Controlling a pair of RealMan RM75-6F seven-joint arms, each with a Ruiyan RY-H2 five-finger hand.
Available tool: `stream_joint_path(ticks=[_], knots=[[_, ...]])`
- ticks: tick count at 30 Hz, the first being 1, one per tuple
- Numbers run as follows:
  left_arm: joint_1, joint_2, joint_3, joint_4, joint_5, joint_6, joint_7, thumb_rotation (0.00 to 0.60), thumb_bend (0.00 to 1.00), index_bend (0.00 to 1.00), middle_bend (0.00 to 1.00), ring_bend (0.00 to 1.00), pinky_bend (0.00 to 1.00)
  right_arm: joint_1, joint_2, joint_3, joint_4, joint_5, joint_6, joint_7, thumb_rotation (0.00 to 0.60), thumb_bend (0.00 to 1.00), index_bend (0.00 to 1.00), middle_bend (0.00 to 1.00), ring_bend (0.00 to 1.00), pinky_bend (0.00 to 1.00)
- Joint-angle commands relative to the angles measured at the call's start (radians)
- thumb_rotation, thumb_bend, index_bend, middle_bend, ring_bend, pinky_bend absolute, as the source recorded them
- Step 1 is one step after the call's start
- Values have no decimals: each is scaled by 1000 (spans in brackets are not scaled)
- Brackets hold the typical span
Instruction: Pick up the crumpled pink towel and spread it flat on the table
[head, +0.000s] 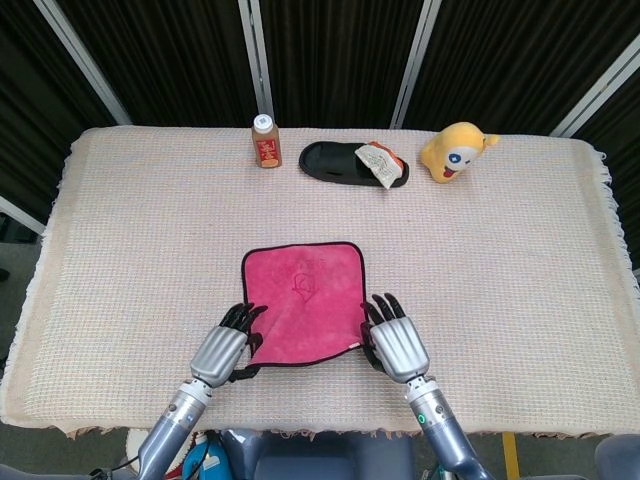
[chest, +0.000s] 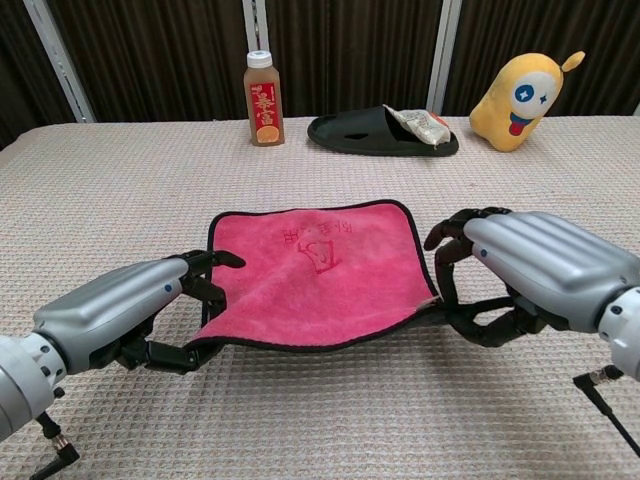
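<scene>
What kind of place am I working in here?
Probably a staged test bench, not a home: a cloth-covered table before black curtains, with an unrelated bottle, slipper and plush toy.

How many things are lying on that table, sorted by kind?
Towels: 1, pink towel
Bottles: 1, juice bottle
Slippers: 1, black slipper
Packets: 1, snack packet on the slipper
Plush toys: 1, yellow toy
Total: 5

towel (head: 303, 301): fuzzy matt cloth | table cover (head: 130, 250): coarse woven | hands: smooth silver shells
</scene>
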Motion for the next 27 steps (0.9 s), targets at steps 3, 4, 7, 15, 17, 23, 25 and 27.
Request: stream_joint_path(ticks=[3,4,7,15,17,23,25,27], knots=[[3,15,7,-16,2,-17,11,600,527,578,64,0,0,-10,9,-2,-15,-12,-14,-17,600,566,646,231,123,112],[3,22,9,-23,2,-23,16,600,527,575,64,0,0,-14,14,-6,-22,-13,-18,-23,600,566,646,231,123,112],[2,37,15,-37,-1,-37,31,600,507,558,63,0,0,-18,23,-9,-34,-19,-27,-25,600,566,643,230,120,112],[-3,82,23,-79,-19,-70,71,600,294,440,37,0,0,-27,52,-23,-62,-15,-52,-47,600,503,262,93,17,67],[-5,99,25,-95,-24,-79,77,600,251,378,23,0,0,-30,61,-27,-78,-8,-56,-70,600,435,114,48,1,47],[-9,160,36,-151,-39,-110,81,600,100,178,0,0,0,-42,81,-34,-117,6,-49,-143,600,334,0,0,0,11],[-10,191,40,-177,-43,-119,81,600,46,135,0,0,0,-47,93,-34,-141,20,-43,-176,600,305,0,0,0,3],[-10,209,40,-192,-47,-123,75,600,11,98,0,0,0,-51,102,-33,-157,27,-39,-194,600,282,0,0,0,0]])
